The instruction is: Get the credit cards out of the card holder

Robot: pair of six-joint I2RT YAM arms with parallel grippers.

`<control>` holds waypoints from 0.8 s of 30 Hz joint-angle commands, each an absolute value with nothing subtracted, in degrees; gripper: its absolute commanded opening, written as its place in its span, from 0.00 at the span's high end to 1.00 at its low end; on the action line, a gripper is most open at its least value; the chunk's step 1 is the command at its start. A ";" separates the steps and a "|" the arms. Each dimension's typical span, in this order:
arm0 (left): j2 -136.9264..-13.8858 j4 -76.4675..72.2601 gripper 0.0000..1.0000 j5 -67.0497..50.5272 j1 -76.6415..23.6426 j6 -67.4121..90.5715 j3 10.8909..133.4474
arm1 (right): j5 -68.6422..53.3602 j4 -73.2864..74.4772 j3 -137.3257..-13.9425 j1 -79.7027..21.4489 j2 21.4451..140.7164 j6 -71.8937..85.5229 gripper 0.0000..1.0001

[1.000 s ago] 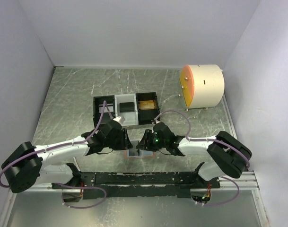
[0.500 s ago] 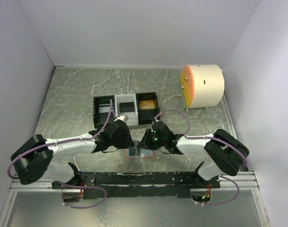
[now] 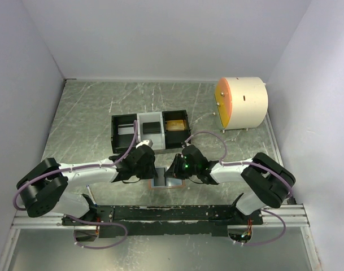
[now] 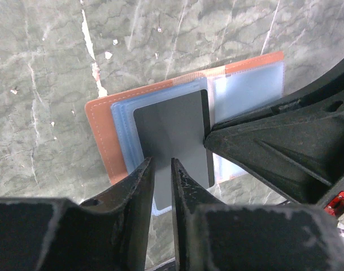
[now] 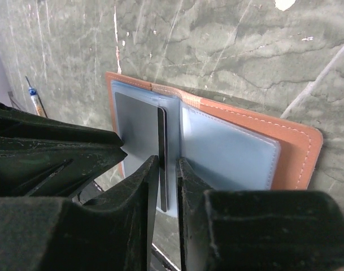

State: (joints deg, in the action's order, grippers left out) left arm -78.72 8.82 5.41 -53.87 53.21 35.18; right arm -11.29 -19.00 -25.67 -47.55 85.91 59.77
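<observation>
Card holder point(image 4: 98, 132) lies open on worktop point(image 3: 87, 113) betw. the 2 grippers, at 6 o'clock of the tray point(image 3: 113, 132). The 1 visible dark grey card point(image 4: 174, 130) sits at 3 o'clock from L gripper point(image 4: 160, 180), long axis 12–6 running into its slit, while R gripper point(image 5: 169, 169) straddles the card's fold-side edge, so both arms are abt equally near. Both jaws stand nearly together w/ a thin slit and I can't tell if either truly pinches; count: 1 holder, 1 card, pale cards not made out.
</observation>
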 commanded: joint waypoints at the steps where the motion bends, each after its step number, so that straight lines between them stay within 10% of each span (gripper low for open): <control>1: -79.70 7.85 0.73 6.07 -54.98 53.63 34.87 | -11.56 -19.87 -25.04 -47.21 86.78 60.48 0.82; 24: -79.53 6.70 0.78 6.02 -56.05 55.95 32.75 | -14.59 -18.59 -27.25 -47.02 88.81 55.31 0.81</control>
State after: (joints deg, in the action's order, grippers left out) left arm -78.98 7.79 6.22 -55.35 55.16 34.15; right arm -12.80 -18.63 -26.57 -46.85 87.11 58.61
